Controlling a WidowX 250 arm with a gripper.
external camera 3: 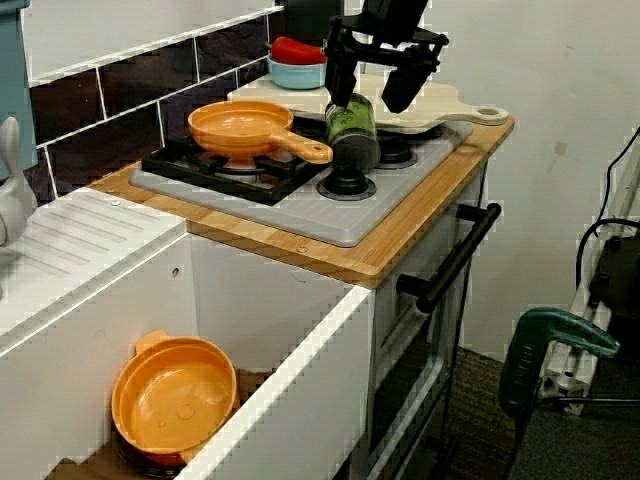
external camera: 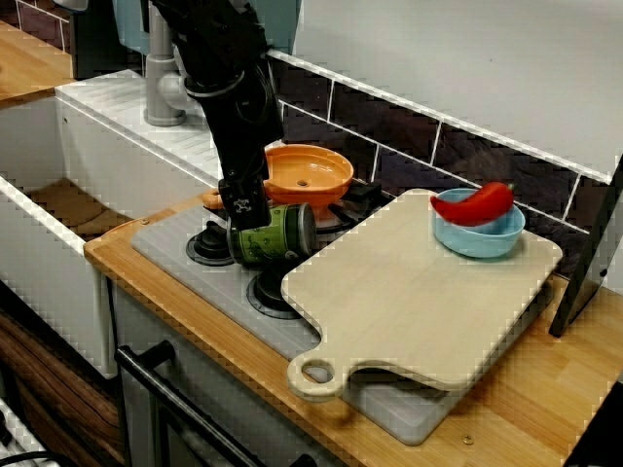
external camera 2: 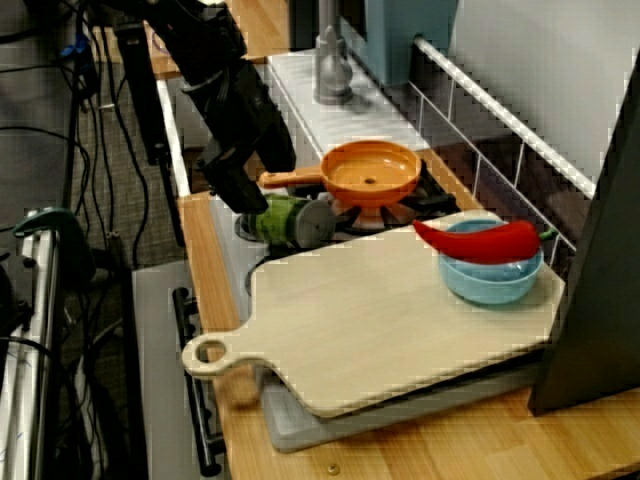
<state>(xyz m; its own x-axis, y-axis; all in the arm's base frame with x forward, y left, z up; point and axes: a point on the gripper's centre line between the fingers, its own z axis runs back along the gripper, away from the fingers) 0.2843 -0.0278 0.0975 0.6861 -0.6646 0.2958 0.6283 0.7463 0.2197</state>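
Note:
A green can (external camera: pixel 273 233) lies on its side on the grey stove top (external camera: pixel 170 248), over the front burners and against the corner of the wooden cutting board (external camera: pixel 409 292). My gripper (external camera: pixel 243 206) hangs right at the can's left end, touching or nearly touching it. From the sink side, the gripper (external camera 3: pixel 370 88) has its fingers (external camera 3: pixel 340 75) spread wide just above the can (external camera 3: pixel 352 135), so it is open. In the view from the counter's end, the gripper (external camera 2: pixel 235 190) sits to the left of the can (external camera 2: pixel 285 220).
An orange pan (external camera: pixel 307 173) rests on the back burner behind the can. A blue bowl (external camera: pixel 479 236) holding a red pepper (external camera: pixel 482 202) stands on the board's far corner. A sink with an orange pot (external camera 3: pixel 175 400) lies to the left, beside a grey tap (external camera: pixel 164 83).

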